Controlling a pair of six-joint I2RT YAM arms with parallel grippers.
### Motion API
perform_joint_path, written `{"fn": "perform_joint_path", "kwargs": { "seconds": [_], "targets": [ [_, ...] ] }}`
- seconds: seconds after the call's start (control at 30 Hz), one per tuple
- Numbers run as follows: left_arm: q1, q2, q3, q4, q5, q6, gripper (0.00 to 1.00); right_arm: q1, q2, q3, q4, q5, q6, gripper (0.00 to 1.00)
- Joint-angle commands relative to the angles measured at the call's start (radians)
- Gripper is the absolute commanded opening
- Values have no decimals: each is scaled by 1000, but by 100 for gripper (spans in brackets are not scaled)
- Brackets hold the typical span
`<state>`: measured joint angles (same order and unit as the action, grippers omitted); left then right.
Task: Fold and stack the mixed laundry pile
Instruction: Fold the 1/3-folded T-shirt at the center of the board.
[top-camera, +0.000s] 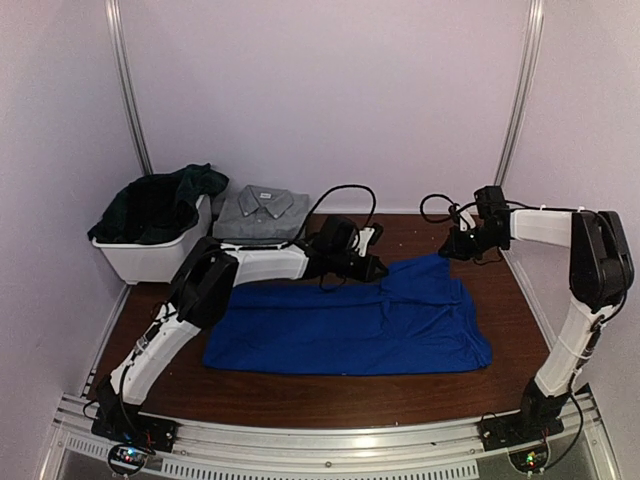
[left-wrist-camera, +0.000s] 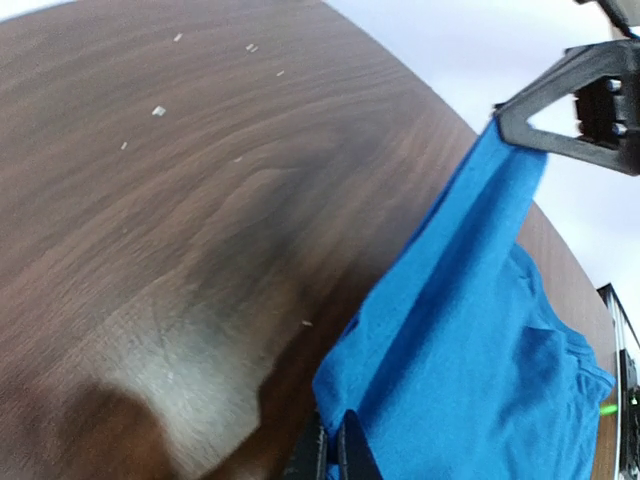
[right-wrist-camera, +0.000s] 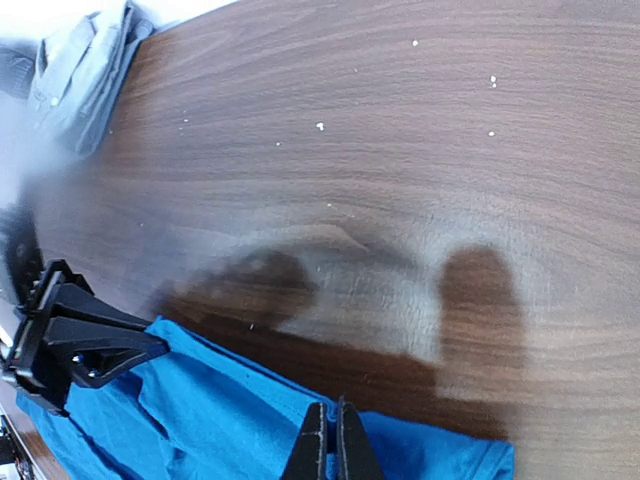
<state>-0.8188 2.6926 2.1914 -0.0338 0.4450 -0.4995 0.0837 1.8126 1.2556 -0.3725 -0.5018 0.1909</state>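
Note:
A royal-blue T-shirt (top-camera: 350, 325) lies spread across the middle of the table. My left gripper (top-camera: 381, 268) is shut on its far edge near the middle. My right gripper (top-camera: 447, 250) is shut on the far right corner. In the left wrist view the left gripper (left-wrist-camera: 335, 440) pinches a fold of the blue T-shirt (left-wrist-camera: 480, 340), and the cloth runs taut up to the right gripper (left-wrist-camera: 575, 110). In the right wrist view the right gripper (right-wrist-camera: 331, 425) clamps the T-shirt's hem (right-wrist-camera: 220, 410), with the left gripper (right-wrist-camera: 80, 340) at the left. What remains of the laundry pile (top-camera: 160, 200), dark green cloth, fills the basket.
A white plastic basket (top-camera: 150, 258) stands at the back left. A folded grey collared shirt (top-camera: 258, 212) lies beside it, and it shows as the grey shirt (right-wrist-camera: 85, 70) in the right wrist view. Bare wood table (top-camera: 500, 295) lies behind the T-shirt; walls enclose three sides.

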Motion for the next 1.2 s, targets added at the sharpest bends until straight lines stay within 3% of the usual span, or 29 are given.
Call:
{"fn": "perform_joint_path", "kwargs": {
  "seconds": [0.0, 0.17, 0.5, 0.97, 1.17],
  "targets": [
    [-29, -163, -118, 80, -38, 102, 0, -1, -86, -77, 28, -8, 20, 0],
    [-48, -265, -299, 141, -55, 138, 0, 7, -178, -152, 20, -9, 25, 0],
    [-96, -376, -507, 199, -78, 222, 0, 37, -378, -299, -7, -9, 65, 0],
    [-126, -479, -717, 330, -86, 254, 0, 119, -527, -469, -24, 30, 162, 0],
    [-154, -482, -744, 285, -116, 329, 0, 162, -586, -526, -51, 78, 209, 0]
  ]
}}
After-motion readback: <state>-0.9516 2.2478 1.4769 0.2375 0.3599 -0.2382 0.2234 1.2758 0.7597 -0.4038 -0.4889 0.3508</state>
